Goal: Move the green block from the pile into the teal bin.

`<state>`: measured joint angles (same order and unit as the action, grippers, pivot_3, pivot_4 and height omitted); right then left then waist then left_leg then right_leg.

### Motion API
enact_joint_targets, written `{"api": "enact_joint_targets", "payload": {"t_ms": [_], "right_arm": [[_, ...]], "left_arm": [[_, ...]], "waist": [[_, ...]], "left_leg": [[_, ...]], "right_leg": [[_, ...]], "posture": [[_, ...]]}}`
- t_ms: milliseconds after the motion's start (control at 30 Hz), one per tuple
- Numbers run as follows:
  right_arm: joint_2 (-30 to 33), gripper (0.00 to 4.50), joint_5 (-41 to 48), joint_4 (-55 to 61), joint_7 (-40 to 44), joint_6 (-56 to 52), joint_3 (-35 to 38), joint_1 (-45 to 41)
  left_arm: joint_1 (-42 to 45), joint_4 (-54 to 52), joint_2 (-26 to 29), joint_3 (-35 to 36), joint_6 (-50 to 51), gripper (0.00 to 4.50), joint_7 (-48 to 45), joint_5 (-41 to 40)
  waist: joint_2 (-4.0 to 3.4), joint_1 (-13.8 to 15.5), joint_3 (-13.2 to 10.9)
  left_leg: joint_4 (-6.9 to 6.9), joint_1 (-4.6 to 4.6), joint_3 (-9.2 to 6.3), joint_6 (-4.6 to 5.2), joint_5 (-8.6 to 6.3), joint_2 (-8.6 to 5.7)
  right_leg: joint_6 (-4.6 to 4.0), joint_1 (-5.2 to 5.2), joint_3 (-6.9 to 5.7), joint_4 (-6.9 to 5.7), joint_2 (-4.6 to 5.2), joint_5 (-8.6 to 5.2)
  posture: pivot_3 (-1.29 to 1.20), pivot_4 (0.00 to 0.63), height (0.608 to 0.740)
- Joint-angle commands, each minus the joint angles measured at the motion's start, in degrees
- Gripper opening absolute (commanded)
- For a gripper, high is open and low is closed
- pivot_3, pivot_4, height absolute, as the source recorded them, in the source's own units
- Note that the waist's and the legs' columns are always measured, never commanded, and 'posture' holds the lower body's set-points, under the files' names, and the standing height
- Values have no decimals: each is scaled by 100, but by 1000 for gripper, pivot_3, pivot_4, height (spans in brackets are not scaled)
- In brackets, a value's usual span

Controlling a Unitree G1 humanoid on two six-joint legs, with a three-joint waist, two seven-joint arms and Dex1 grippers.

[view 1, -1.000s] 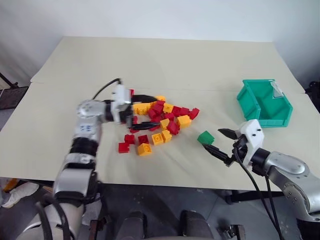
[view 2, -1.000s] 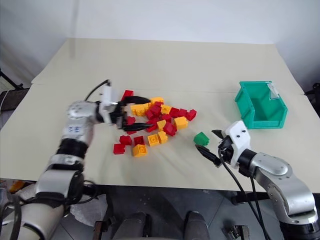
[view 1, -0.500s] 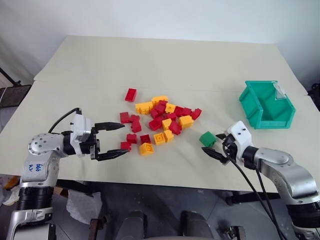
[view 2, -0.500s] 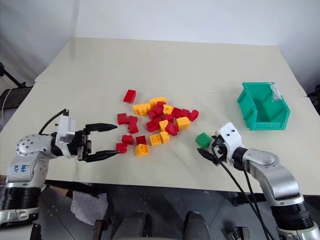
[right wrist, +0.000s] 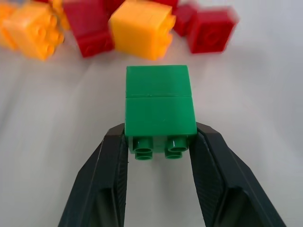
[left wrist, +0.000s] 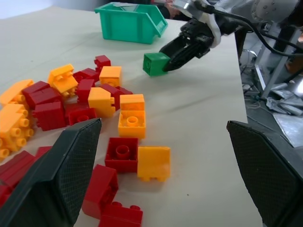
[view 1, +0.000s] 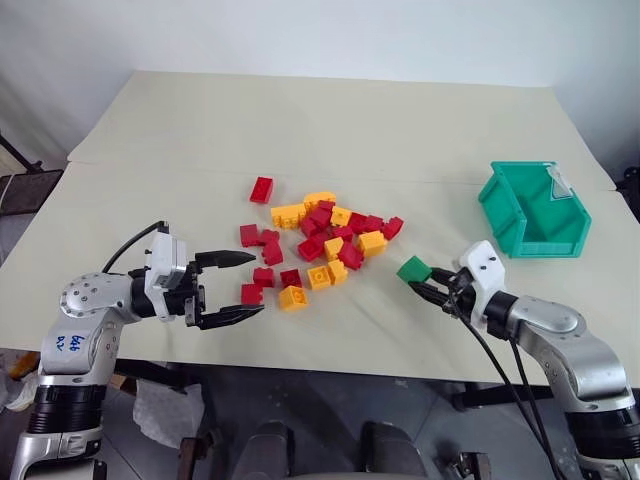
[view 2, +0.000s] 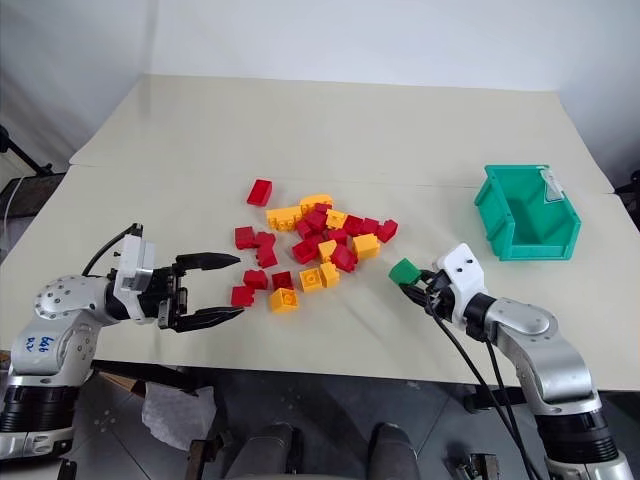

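Right end effector (view 1: 432,288): clamped on my green block (view 1: 412,269); lift clear, carry level to teal bin (view 1: 532,211). Left end effector (view 1: 238,287): agape, idle.

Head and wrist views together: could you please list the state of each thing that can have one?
green block: gripped between the right gripper's fingers, clear of the pile, studs facing the wrist.
right gripper: shut on the green block.
left gripper: open, holding nothing, beside the pile.
pile: loose red and yellow bricks scattered on the table.
teal bin: upright on the table; no brick seen inside.
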<state>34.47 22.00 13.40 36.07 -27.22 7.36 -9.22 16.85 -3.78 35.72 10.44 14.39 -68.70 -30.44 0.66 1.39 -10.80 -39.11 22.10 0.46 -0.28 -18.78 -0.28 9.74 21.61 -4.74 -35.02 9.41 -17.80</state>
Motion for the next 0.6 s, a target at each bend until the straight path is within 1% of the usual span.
{"api": "enact_joint_targets", "payload": {"t_ms": [33, 100, 200, 300, 400, 467, 600], "right_arm": [[-179, 1451, 136, 162, -495, 795, 1064, -223], [-162, 1451, 56, -8, -711, 939, 1346, -422], [168, 1451, -345, -764, -983, 999, 1519, -820], [419, 1451, -623, -1641, -1289, 922, 1535, -1300], [512, 1451, -594, -2531, -1532, 612, 1622, -1855], [556, 1451, -572, -3071, -1484, 570, 1599, -2160], [716, 1451, -754, -4108, -1170, 901, 1354, -2667]], "left_arm": [[167, -398, -409, 97, 190, 4500, 632, -405], [211, -504, -624, 102, 312, 4500, 1013, -444], [248, -592, -813, -20, 340, 4500, 1444, -271], [223, -680, -877, -113, 329, 4500, 1608, -239], [196, -748, -869, -146, 354, 4500, 1692, -267], [170, -767, -835, -136, 346, 4500, 1723, -285], [125, -762, -760, -123, 270, 4500, 1742, -243]], "waist": [[0, -6, 0], [0, -11, 0], [0, -51, 0], [0, -88, 0], [-1, -152, 0], [-1, -168, 0], [-3, -168, -1]], "left_leg": [[0, 0, 0, 0, 0, 0], [0, -1, 1, 0, 0, 1], [0, -5, 2, -2, 1, 4], [0, -5, 8, -2, 1, 3], [1, -5, 10, -2, 1, 3], [1, -5, 11, -2, 1, 4], [1, -5, 13, -2, 1, 4]], "right_leg": [[0, 0, 1, 0, 1, 1], [0, 0, 3, -2, 0, 2], [-1, 0, 2, -4, -2, 2], [-2, 0, 6, -3, -2, 3], [-2, 0, 7, -2, -2, 3], [-2, 0, 9, -1, -2, 3], [-2, 0, 9, 2, -2, 3]], "posture": [[0, 150, 740], [0, 150, 740], [0, 150, 740], [0, 150, 740], [0, 150, 740], [0, 150, 740], [0, 150, 740]]}}
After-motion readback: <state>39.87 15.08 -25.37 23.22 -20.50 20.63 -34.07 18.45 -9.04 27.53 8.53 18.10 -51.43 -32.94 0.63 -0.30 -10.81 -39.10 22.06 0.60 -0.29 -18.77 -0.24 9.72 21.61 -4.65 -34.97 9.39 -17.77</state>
